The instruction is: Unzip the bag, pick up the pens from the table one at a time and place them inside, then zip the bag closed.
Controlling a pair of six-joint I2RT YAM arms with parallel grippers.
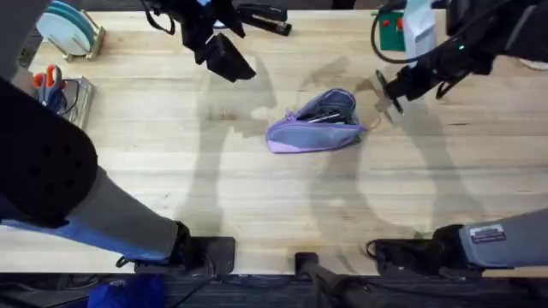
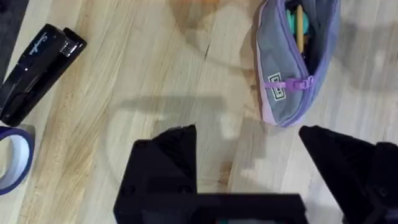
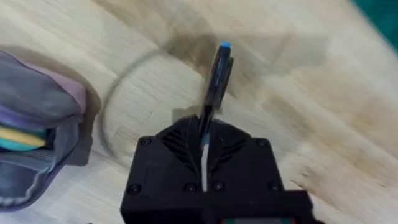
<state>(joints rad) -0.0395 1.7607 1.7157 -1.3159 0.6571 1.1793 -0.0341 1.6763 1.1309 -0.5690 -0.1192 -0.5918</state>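
Observation:
The lavender bag (image 1: pixel 315 128) lies mid-table with its zipper open, and dark thin items show in the opening (image 1: pixel 330 111). The left wrist view shows the bag (image 2: pixel 292 68) gaping, with its purple zipper pull hanging on the side. My right gripper (image 1: pixel 390 96) hovers just right of the bag, shut on a black pen (image 3: pixel 216 78) with a blue end that sticks out past the fingertips. In the right wrist view the bag (image 3: pixel 37 118) is close beside the right gripper (image 3: pixel 204 127). My left gripper (image 1: pixel 227 58) is open and raised above the table, behind and left of the bag; its fingers (image 2: pixel 165 162) hold nothing.
A black stapler (image 1: pixel 265 19) lies at the table's far edge and also appears as the stapler (image 2: pixel 37 68) beside a tape roll (image 2: pixel 12 158). A plate rack (image 1: pixel 68 30) and a scissors holder (image 1: pixel 53 85) stand at the far left. A green object (image 1: pixel 392 30) sits far right.

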